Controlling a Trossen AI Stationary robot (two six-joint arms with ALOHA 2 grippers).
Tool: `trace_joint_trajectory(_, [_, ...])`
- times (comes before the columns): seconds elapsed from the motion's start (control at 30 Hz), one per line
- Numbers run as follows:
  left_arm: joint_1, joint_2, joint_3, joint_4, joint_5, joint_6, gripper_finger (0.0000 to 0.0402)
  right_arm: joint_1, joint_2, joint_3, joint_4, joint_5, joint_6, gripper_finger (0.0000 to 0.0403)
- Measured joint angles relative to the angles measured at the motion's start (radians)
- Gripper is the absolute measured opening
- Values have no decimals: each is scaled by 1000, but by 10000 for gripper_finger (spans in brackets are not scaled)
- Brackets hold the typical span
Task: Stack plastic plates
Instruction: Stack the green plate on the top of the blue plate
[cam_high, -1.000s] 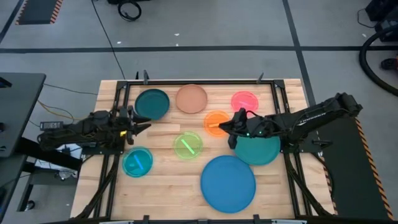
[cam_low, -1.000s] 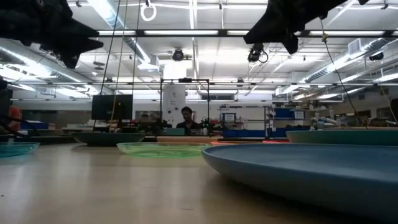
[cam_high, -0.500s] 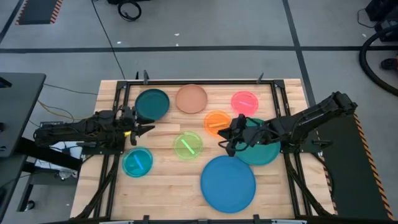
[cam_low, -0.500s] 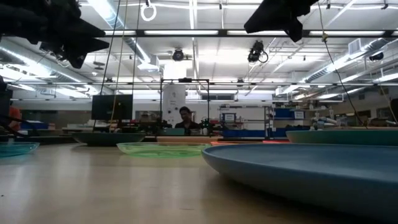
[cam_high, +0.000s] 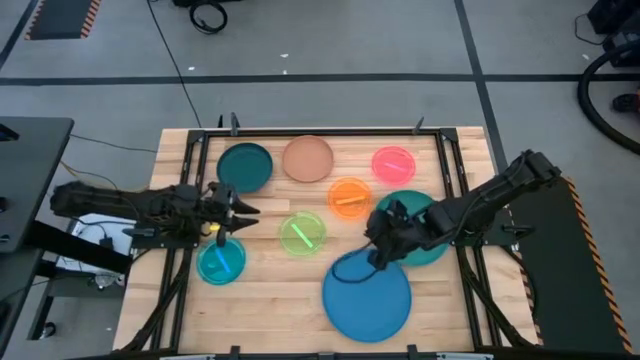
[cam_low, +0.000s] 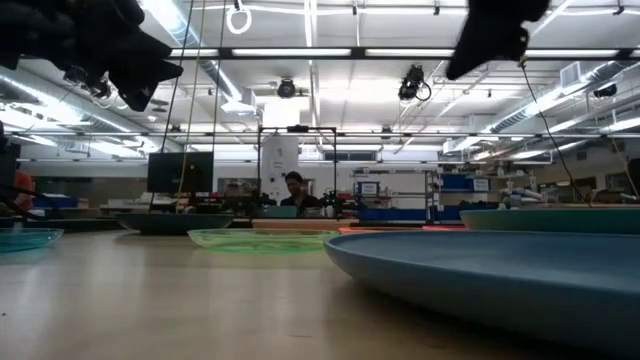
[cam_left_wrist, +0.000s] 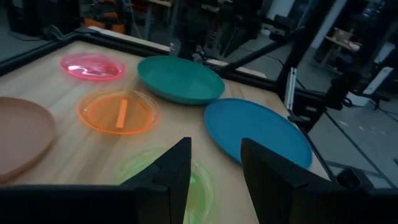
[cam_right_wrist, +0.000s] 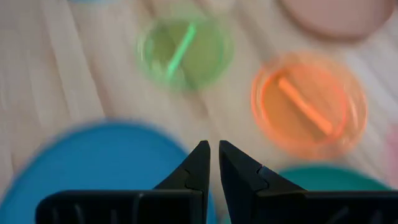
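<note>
Right gripper (cam_high: 375, 258): moved from orange plate (cam_high: 349, 196) to large blue plate's (cam_high: 367, 296) 12 o'clock rim, jaws nearly closed, empty.
Left gripper (cam_high: 245, 214): advancing, jaws apart, empty.
Meaning: stacking unstarted.

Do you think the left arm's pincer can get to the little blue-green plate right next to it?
Probably yes. The left pincer hangs open high above the table, near the cyan plate, with nothing between them; the lime-green plate lies ahead of the fingers.
</note>
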Motion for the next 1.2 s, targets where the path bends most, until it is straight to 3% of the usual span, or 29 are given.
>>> trace_joint_trajectory(0.27, [-22,23,0,47,-2,0,146,32,23,0,-200,-199,30,35])
trace_joint_trajectory(0.53, [-22,39,0,44,-3,17,146,72,112,0,-345,-248,52,35])
trace_joint_trajectory(0.7, [-21,42,0,46,-64,42,146,103,161,-1,-380,-245,37,39])
trace_joint_trajectory(0.83, [-21,42,0,46,-121,42,146,118,173,-1,-379,-221,-4,71])
trace_joint_trajectory(1.0, [-21,46,0,45,-122,43,146,117,176,-1,-322,-159,18,143])
trace_joint_trajectory(1.2, [-22,46,0,53,-122,42,146,153,208,-1,-313,-248,45,199])
